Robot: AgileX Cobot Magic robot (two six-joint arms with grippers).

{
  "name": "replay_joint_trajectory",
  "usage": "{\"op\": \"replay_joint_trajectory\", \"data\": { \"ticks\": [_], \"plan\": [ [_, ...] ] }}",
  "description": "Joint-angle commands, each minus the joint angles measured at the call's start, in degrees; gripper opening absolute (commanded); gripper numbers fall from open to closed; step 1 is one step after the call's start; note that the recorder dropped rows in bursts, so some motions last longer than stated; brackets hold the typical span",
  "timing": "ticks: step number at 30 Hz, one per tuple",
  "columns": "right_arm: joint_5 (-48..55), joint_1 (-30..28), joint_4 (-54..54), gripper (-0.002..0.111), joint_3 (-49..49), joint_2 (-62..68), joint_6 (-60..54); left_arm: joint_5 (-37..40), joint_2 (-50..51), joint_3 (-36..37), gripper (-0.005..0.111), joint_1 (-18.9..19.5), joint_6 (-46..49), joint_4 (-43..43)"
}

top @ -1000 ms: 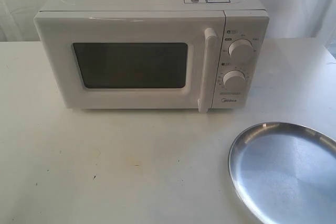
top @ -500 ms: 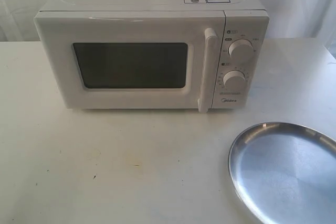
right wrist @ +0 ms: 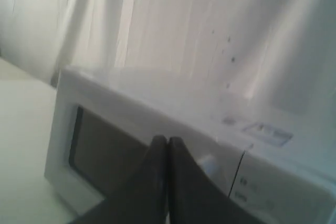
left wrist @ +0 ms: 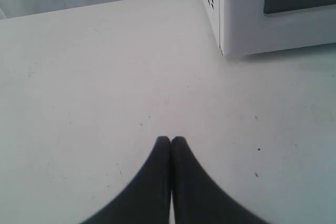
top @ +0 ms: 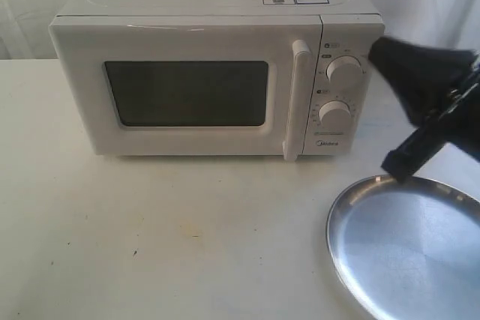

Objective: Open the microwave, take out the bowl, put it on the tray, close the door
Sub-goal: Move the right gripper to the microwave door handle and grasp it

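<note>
My right claw (right wrist: 167,141) was pinched shut on nothing, its tips toward the microwave (top: 217,73), whose door (top: 187,91) sat closed at eleven o'clock. My right arm (top: 431,103) showed blurred at three o'clock, above the far rim of the tray (top: 405,252) at five o'clock. My left claw (left wrist: 170,141) was closed too, empty, over the table (left wrist: 94,77).

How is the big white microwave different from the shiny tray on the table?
The microwave is a white box; the tray is a silver circle. The microwave stands tall at the back, while the tray lies flat and low, nearer the front on the right. The microwave has a dark window and two knobs; the tray is plain and shiny. Both sit on the white table.
</note>
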Motion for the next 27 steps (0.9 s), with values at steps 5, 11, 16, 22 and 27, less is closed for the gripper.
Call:
{"op": "replay_joint_trajectory", "data": {
  "ticks": [5, 11, 16, 22, 27],
  "plan": [
    [-8.42, -1.57, -4.55, 0.0, -2.57, 28.2, -14.42, 0.04, -0.12, -0.06, 0.0, -0.05, -0.38, -0.18],
    [-8.42, -3.59, -13.56, 0.0, -10.01, 36.25, -7.11, 0.04, -0.12, -0.06, 0.0, -0.05, -0.38, -0.18],
    [-6.07, -4.75, -17.53, 0.0, -15.36, 37.48, -4.84, 0.04, -0.12, -0.06, 0.0, -0.05, -0.38, -0.18],
    [-6.53, -6.74, -25.63, 0.0, -21.28, 38.02, 4.01, 0.04, -0.12, -0.06, 0.0, -0.05, -0.38, -0.18],
    [-2.94, -7.12, -21.4, 0.0, -21.56, 39.19, 3.99, 0.04, -0.12, -0.06, 0.0, -0.05, -0.38, -0.18]
  ]
}}
